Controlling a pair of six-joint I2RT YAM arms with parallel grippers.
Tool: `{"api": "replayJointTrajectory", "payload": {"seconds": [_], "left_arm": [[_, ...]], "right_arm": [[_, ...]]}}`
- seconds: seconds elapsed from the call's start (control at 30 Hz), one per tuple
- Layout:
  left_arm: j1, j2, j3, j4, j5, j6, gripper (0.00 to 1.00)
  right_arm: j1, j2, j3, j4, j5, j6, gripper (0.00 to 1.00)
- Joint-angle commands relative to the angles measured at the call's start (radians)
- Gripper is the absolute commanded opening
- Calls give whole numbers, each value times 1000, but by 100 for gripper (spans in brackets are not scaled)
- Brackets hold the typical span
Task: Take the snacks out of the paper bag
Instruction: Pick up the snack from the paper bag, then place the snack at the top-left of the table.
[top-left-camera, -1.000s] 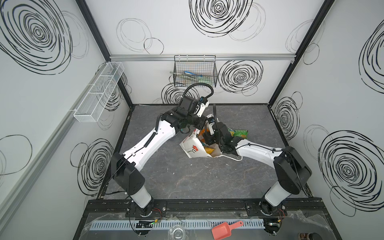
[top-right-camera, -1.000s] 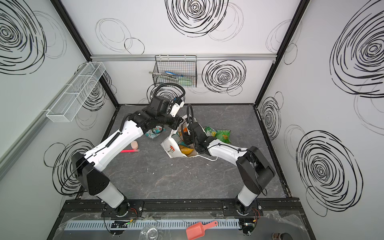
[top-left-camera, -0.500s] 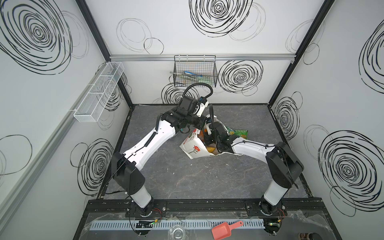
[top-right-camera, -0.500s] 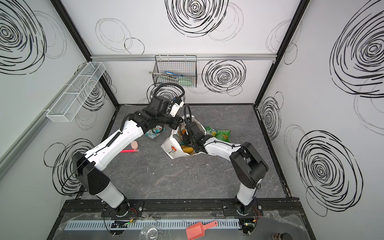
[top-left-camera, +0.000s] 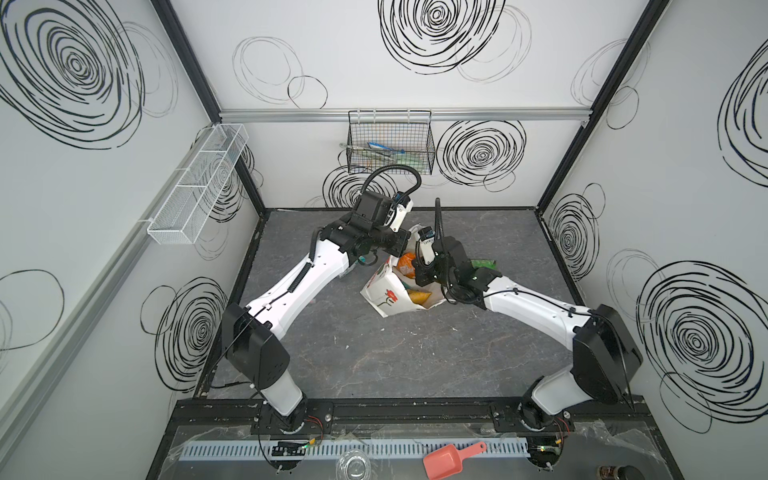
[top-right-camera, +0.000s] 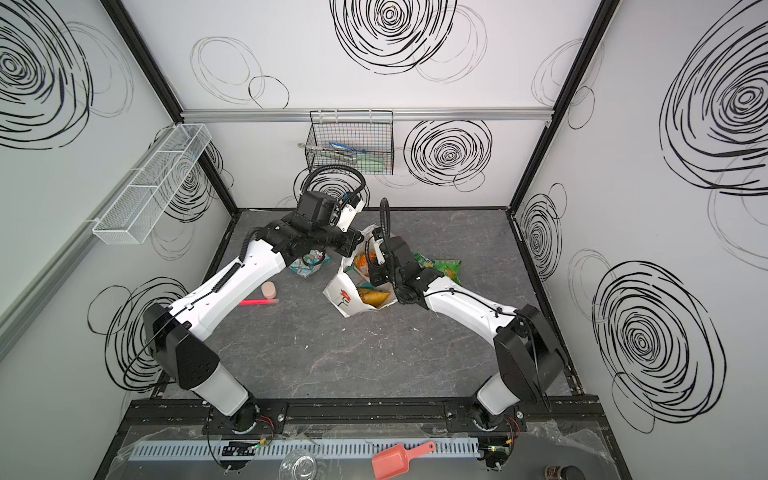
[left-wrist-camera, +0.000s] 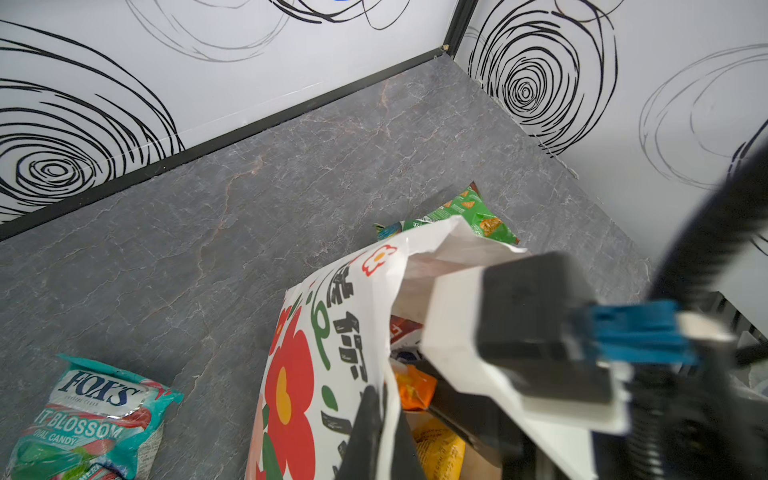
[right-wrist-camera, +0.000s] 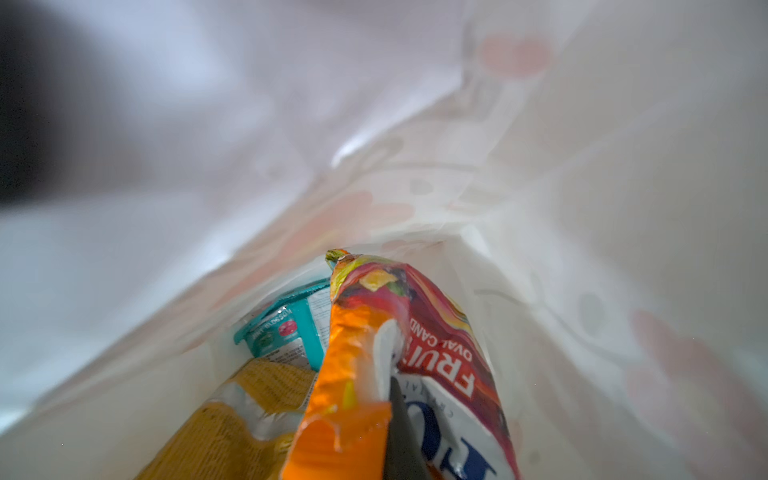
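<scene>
A teal-white packet (left-wrist-camera: 85, 415) is lying flat on the grey table (top-left-camera: 374, 357) at left. Next, the left gripper (left-wrist-camera: 382, 424) is pinching the rim of the paper bag (top-left-camera: 385, 291), which is slumping, mouth facing up and rightward. Inside (mouth held wide) the right gripper (right-wrist-camera: 388, 374) is clamping tight on an orange packet (right-wrist-camera: 349, 374) standing on end, beside a yellow packet (right-wrist-camera: 232, 415) and a teal packet (right-wrist-camera: 286, 328). A green packet (top-left-camera: 482, 263) is lying just past the bag, at right.

Left gripper (left-wrist-camera: 383, 436), right gripper (right-wrist-camera: 380, 399): both clamped

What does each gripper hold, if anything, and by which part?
Left gripper pinches the paper bag by its top rim. Right gripper, inside the bag, pinches the orange packet by its edge.
</scene>
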Motion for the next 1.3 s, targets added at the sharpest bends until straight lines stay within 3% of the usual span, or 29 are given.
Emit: {"api": "replayJointTrajectory", "payload": {"seconds": [0.0, 0.57, 0.83, 1.07, 1.27], "left_arm": [[6, -31, -8, 56, 9, 3, 0], [20, -47, -4, 53, 4, 20, 0], [32, -44, 55, 41, -115, 124, 0], [31, 1, 133, 56, -204, 236, 0], [17, 26, 153, 133, -312, 374, 0]], "right_arm": [[-2, -75, -24, 102, -26, -10, 0], [-1, -294, 60, 49, -27, -5, 0], [-13, -390, 166, -34, 7, 5, 0], [-87, -455, 210, -45, -37, 67, 0], [-236, -482, 230, -75, -31, 159, 0]]}}
